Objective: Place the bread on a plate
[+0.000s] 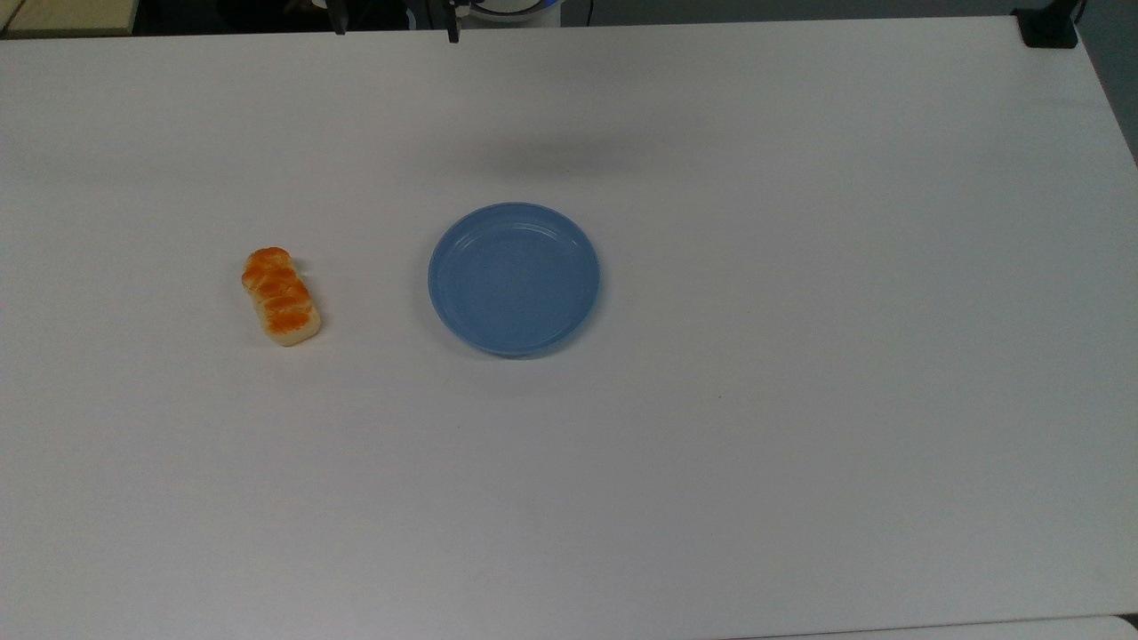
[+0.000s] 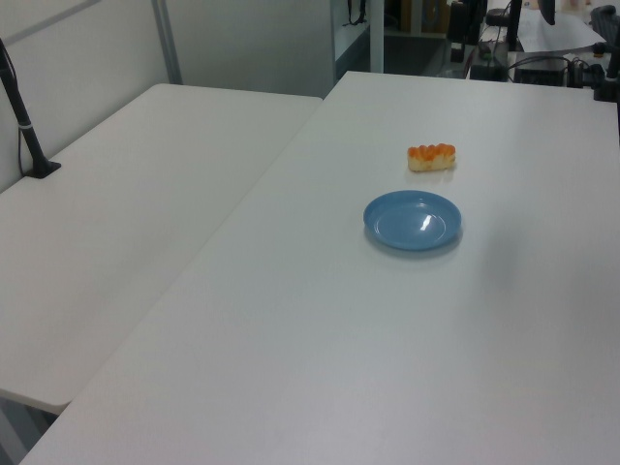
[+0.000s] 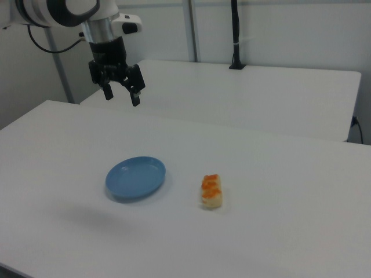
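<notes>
Jaws hang open, empty, high above the surface. Bread lies apart from the plate; its glossy, probably slippery, top risks a slipped grip.

Three fixed cameras around one white table.

Top view: high above, looking steeply down, far edge along the picture's top; the bread lies toward the top view's left, the plate near mid-table. Left view: set back beyond one end, looking along the table from moderate height, a second table on the left view's left. Right view: from an adjacent side, lower and nearer, facing the arm's gripper above the far edge. All three share the plate and bread.
</notes>
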